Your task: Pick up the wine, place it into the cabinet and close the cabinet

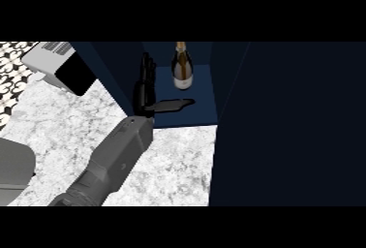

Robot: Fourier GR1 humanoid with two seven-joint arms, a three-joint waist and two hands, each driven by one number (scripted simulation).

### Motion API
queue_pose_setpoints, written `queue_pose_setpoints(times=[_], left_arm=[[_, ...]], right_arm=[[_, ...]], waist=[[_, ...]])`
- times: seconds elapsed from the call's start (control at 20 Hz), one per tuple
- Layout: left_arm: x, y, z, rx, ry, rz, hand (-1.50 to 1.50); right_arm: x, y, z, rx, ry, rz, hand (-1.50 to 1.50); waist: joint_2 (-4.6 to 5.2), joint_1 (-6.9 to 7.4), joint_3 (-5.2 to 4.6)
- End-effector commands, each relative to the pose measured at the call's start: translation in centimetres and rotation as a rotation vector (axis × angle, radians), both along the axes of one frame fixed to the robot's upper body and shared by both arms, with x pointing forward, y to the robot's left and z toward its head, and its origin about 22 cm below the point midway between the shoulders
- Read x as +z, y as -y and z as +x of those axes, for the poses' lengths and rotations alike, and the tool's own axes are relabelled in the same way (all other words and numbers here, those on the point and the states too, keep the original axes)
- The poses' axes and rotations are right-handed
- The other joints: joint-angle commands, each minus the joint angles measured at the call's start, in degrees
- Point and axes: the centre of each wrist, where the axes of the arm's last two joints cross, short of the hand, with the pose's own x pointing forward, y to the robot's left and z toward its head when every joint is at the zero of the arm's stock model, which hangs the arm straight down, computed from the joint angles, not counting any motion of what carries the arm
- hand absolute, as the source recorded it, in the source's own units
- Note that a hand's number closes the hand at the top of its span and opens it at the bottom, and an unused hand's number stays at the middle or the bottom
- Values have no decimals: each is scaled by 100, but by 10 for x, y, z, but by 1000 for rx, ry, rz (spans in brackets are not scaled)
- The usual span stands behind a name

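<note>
Looking down, I see my left hand [145, 92] spread open in front of the upright wine [183, 68] inside the cabinet [203, 118], not touching it.

1. Table [178, 160]: white-and-grey marbled top, spreading in front of the cabinet [114, 72] and to its left.
2. Cabinet: dark blue, stands on the table with its front open. A tall dark panel [293, 121] on the cabinet's right side hides the table there.
3. White appliance [50, 60] with a black front: stands on the table, just beside the cabinet's left wall.
4. Cabinet floor [200, 116]: plain blue. It carries the wine bottle [183, 68], which stands upright towards the cabinet's back.
</note>
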Motion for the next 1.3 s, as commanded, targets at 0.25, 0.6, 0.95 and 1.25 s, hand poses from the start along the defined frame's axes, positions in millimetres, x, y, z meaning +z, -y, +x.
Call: queue_pose_setpoints(times=[0.25,0.6,0.95,1.25], left_arm=[[-11,40,-67,-46,-6,19,-150],[1,54,-114,-51,34,-23,-150],[34,63,-173,-37,21,-77,-150],[47,18,-210,-10,28,-65,-150]], right_arm=[[2,10,-24,-62,13,-1,-150],[3,15,-31,-54,24,8,-150],[1,23,-3,-72,13,4,-150],[0,18,-13,-57,3,8,-150]], waist=[[-22,316,3],[-17,381,3],[-10,415,5],[-13,419,5]])
